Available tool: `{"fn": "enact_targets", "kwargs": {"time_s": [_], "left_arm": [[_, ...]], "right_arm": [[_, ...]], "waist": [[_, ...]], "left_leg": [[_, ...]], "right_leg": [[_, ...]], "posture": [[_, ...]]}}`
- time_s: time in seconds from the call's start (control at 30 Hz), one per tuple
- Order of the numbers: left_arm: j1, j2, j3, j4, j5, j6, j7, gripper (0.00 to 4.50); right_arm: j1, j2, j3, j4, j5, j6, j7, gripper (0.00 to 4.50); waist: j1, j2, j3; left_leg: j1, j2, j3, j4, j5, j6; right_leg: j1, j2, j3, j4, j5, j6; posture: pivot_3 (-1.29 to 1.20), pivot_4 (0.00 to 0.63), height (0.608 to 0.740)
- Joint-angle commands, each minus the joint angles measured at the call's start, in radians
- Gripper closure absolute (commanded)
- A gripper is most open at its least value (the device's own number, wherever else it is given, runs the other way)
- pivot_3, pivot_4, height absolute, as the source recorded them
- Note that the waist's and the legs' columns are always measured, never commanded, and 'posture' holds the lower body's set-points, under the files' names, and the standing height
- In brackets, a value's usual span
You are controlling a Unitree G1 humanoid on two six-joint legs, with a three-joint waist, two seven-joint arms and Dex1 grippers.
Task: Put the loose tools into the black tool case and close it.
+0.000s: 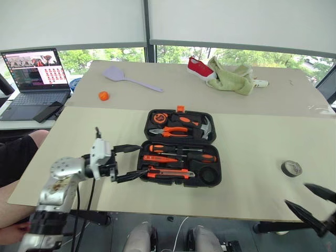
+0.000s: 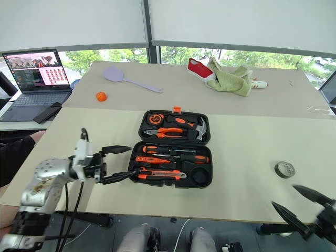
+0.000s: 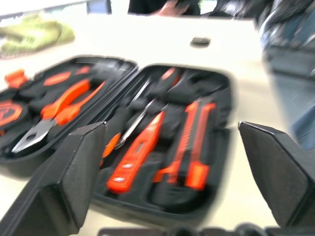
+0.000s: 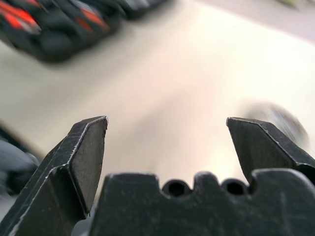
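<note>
The black tool case (image 1: 220, 157) lies open in the middle of the table. Its near half holds two screwdrivers (image 1: 181, 152), a slim tester (image 3: 135, 157) and the utility knife (image 1: 168, 173). Pliers (image 1: 176, 131), a hammer and a tape measure fill the far half. A dark tape roll (image 1: 291, 168) lies on the table to the right of the case, apart from it. My left gripper (image 1: 143, 159) is open and empty, level, at the case's near left edge. Low at the table's front right, my right gripper (image 1: 295, 193) also stands open and empty, short of the tape roll (image 4: 275, 118).
At the back of the table lie a lilac spatula (image 1: 126, 77), an orange ball (image 1: 104, 95), a red shoe (image 1: 199, 67) and a green cloth (image 1: 231, 77). A laptop (image 1: 37, 79) stands on a side desk to the left. A person's knee (image 1: 21, 152) is at the left edge.
</note>
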Motion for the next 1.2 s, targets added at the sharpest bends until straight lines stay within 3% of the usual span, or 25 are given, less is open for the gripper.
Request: {"fn": "enact_targets", "kwargs": {"time_s": [0.03,0.17,0.37,0.57,0.8,0.97,1.07,1.2], "left_arm": [[0.068,0.016,0.101,0.074,-0.031,-0.065,-0.038,0.08],[0.077,-0.016,0.094,0.027,-0.064,-0.045,-0.020,0.08],[-0.009,-0.061,-0.027,-0.110,-0.100,0.084,0.028,0.08],[-0.088,-0.111,-0.160,-0.156,-0.046,0.107,0.058,0.08],[-0.091,-0.128,-0.260,-0.231,-0.019,0.117,0.058,0.08],[-0.078,-0.124,-0.275,-0.254,-0.015,0.115,0.073,0.08],[-0.076,-0.130,-0.271,-0.267,-0.020,0.107,0.084,0.00],[-0.080,-0.136,-0.260,-0.266,-0.027,0.102,0.098,0.00]], "right_arm": [[0.055,0.039,-0.070,0.063,-0.017,-0.083,-0.016,0.00],[0.036,0.009,-0.059,0.032,-0.011,-0.059,-0.050,0.00],[-0.147,-0.295,0.054,-0.002,-0.055,0.194,-0.081,0.00],[-0.417,-0.513,0.311,0.155,-0.155,0.356,-0.057,0.00],[-0.771,-0.584,0.614,0.432,-0.324,0.406,-0.005,0.00],[-0.911,-0.559,0.713,0.559,-0.394,0.356,0.024,0.00],[-0.981,-0.535,0.764,0.633,-0.435,0.308,0.038,0.74],[-1.014,-0.530,0.784,0.664,-0.455,0.282,0.051,2.11]], "waist": [[-0.007,0.001,0.000],[-0.021,0.002,0.000],[-0.032,0.002,0.000],[-0.017,0.001,0.001],[-0.021,0.000,0.002],[-0.022,0.001,0.002],[-0.023,0.000,0.002],[-0.022,0.000,0.002]], "left_leg": [[0.001,0.000,0.000,0.000,0.000,-0.001],[0.001,0.001,0.000,-0.001,-0.001,-0.002],[0.002,-0.002,0.001,0.000,-0.001,-0.001],[-0.001,-0.002,0.000,0.000,0.005,0.006],[-0.004,-0.004,0.001,0.000,0.008,0.002],[-0.004,-0.003,0.002,0.000,0.008,0.002],[-0.003,-0.003,0.002,0.001,0.009,0.000],[-0.003,-0.003,0.002,0.001,0.010,-0.001]], "right_leg": [[0.000,0.000,0.000,0.000,-0.002,0.001],[0.000,-0.007,0.001,0.000,-0.005,-0.003],[0.001,-0.011,0.003,0.000,0.001,-0.004],[0.002,0.002,0.002,0.001,0.005,-0.004],[0.001,0.001,0.002,0.000,0.003,-0.003],[0.000,0.002,0.002,0.001,0.003,-0.002],[0.001,0.002,0.002,0.001,0.003,-0.002],[0.001,0.002,0.002,0.001,0.003,-0.002]], "posture": [[0.00,0.150,0.740],[0.00,0.150,0.740],[0.00,0.150,0.740],[0.00,0.150,0.740],[0.00,0.150,0.740],[0.00,0.150,0.740],[0.00,0.150,0.740],[0.00,0.150,0.740]]}}
